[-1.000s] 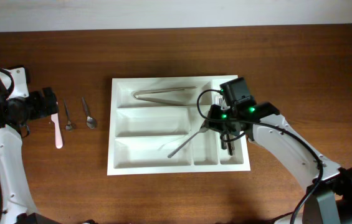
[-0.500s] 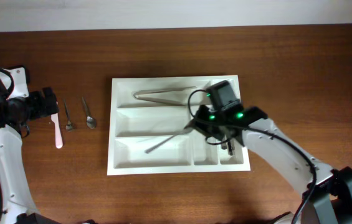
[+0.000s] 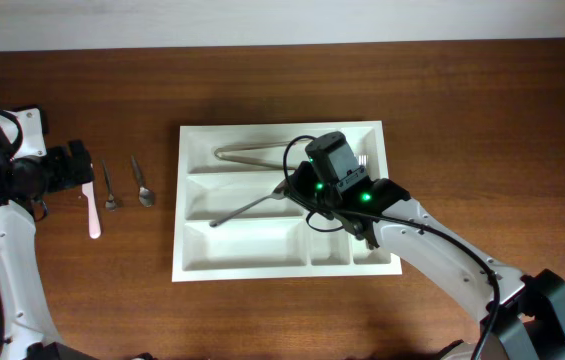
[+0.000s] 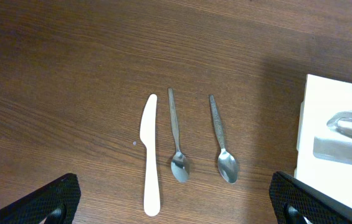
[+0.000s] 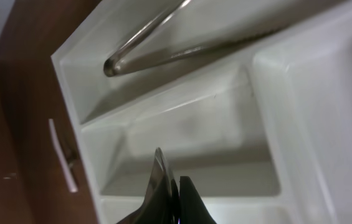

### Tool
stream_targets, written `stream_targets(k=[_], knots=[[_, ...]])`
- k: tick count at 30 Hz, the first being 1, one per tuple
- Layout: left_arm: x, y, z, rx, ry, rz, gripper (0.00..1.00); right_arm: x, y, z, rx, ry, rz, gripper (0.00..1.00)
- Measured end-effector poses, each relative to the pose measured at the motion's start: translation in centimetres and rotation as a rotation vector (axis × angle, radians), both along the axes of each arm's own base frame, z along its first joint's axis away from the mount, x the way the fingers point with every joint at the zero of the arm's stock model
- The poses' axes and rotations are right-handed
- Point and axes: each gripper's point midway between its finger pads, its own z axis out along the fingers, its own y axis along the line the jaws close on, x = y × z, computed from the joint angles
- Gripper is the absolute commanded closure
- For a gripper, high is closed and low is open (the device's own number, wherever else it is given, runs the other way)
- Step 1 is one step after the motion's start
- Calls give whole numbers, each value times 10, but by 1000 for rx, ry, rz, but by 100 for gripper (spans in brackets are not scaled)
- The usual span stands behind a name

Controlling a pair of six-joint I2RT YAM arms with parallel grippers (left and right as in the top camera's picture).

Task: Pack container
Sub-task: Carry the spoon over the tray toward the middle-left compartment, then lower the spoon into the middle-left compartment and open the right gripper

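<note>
Your white tray [image 3: 179, 200] sits in the middle of the wooden table [image 3: 482, 90], long side running left to right, with a pair of tongs [image 3: 262, 152] lying in its top long compartment. Your right gripper [image 3: 297, 188] is over the tray, its fingers [image 5: 188, 196] pinched fully together on one end of a slim metal utensil [image 3: 247, 207]. That utensil slants down and to the left over the middle long compartment. You cannot tell from these views whether its free end touches the tray floor, or whether it is a fork or something else. Your left gripper [image 4: 176, 202] hangs over the table off the tray's left side with its jaws spread as wide as they go and nothing between them. Below it lie a white knife [image 4: 149, 155], then a first spoon [image 4: 174, 134] just beside the knife, then a second spoon [image 4: 219, 134] between that spoon and the tray's left edge. All three lie roughly parallel, apart from one another and outside the tray.
</note>
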Motion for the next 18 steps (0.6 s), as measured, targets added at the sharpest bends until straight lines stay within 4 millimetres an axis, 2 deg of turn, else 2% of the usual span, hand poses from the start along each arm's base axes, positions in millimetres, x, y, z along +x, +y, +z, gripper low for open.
stream_targets(k=[18], knots=[[0, 0, 0, 0, 0, 0, 1, 1, -12, -7, -205, -134, 203, 96]])
